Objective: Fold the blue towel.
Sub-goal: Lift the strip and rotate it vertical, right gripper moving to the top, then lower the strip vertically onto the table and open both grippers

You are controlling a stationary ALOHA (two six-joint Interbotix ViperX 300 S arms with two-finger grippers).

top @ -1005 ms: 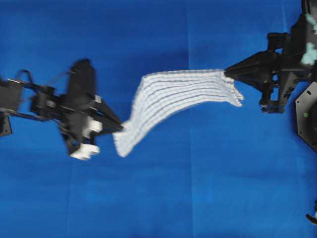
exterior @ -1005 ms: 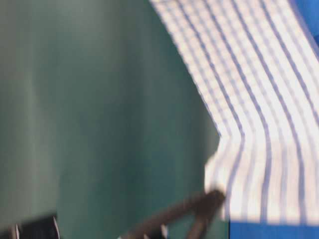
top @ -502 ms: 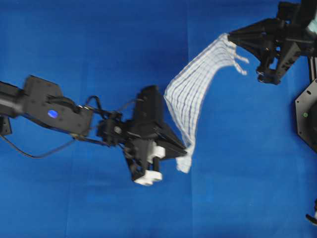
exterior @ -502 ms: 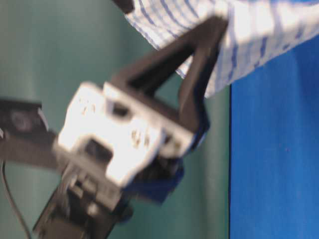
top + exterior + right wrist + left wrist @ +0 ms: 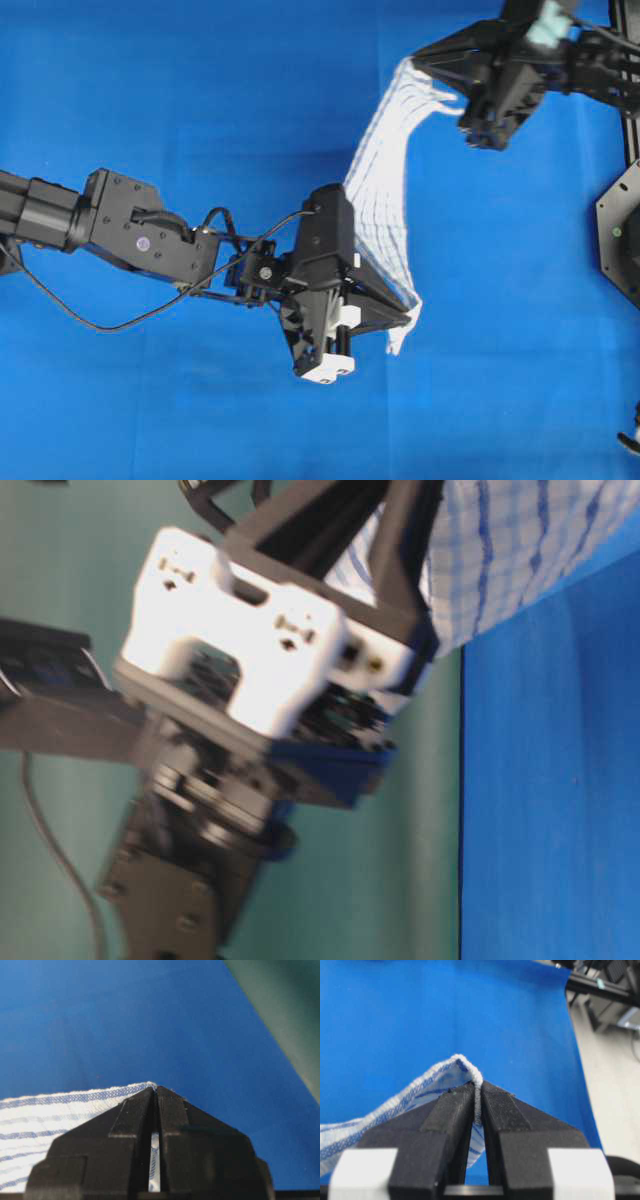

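Blue-striped white towel [image 5: 380, 200] stretched above blue table [image 5: 150, 90], left gripper [image 5: 408, 318] and right gripper [image 5: 418, 66] fingers clamped on opposite corners, no legible writing

Table-level view: left hand [image 5: 400, 600] blurred, close up, hides most of blue-striped white towel [image 5: 520, 550]; towel cut off by top edge.

Your left arm [image 5: 120, 225] is matte black and blocky, with a small round blue-lit dot on one link and a thin black cable looping beneath it. Its gripper [image 5: 408, 318] has two black wedge-shaped fingers [image 5: 452, 1112] with finely textured faces, backed by white plastic blocks. Your right gripper [image 5: 418, 65] is equally black, with a pale teal patch on its arm.
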